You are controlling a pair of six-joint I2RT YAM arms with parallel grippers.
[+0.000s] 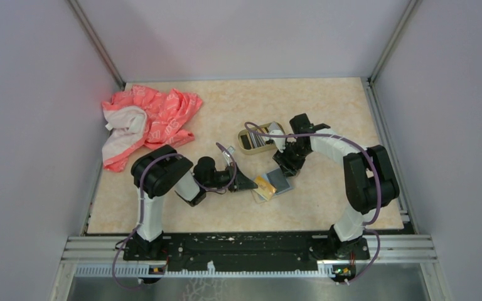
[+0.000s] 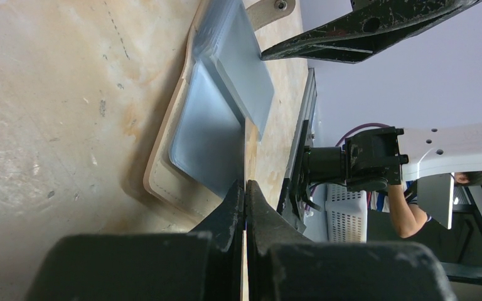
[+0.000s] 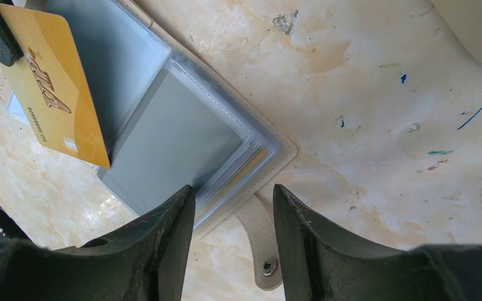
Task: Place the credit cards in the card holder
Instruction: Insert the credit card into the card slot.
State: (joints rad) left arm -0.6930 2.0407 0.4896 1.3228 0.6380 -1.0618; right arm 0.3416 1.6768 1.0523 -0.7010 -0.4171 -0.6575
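1. Card (image 3: 53,81), gold, is pinched in my shut left gripper (image 2: 245,194), over the wallet (image 3: 176,138) sleeves.
2. Holder (image 1: 241,141) sits just behind the wallet, more cards (image 1: 258,139) inside.
3. My right gripper (image 3: 233,191) hangs open over the wallet's strap corner.

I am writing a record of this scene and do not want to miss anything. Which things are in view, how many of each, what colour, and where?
table: one, beige marbled, under everything
cloth: one, pink and white, crumpled at the far left
tin: one, gold-olive, near the table's centre
cards: several, exact count unclear, striped edges, inside the tin
card holder: one, cream with clear sleeves, lying open, nearer the arms than the tin
gold card: one, gold, over the card holder's sleeves
left gripper: one, black, shut on the gold card
right gripper: one, black, open above the card holder's strap corner
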